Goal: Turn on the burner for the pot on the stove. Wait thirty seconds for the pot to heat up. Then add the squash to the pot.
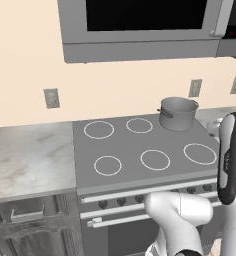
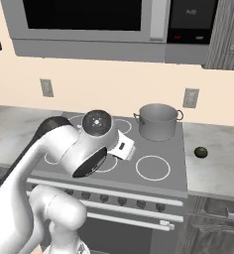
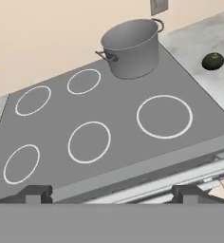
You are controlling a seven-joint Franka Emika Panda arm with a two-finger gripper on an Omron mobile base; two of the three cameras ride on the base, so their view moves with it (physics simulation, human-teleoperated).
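Microwave [image 1: 140,27] above; wall outlets [image 1: 51,98]; marble counter [image 1: 25,160]

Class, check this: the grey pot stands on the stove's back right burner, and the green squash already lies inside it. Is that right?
Not quite. The pot does stand on the stove's back right burner, but the squash is not inside it: the hand view shows it lying on the counter to the right of the stove.

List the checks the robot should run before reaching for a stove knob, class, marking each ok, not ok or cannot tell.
1. Pot sits on the back right burner of the stove: ok.
2. Gripper open and empty: ok.
3. Knobs free of obstacles: ok.
4. Which knob drives the pot's burner: cannot tell.
5. Squash waiting on the counter right of the stove: ok.
6. Burner already on: cannot tell.
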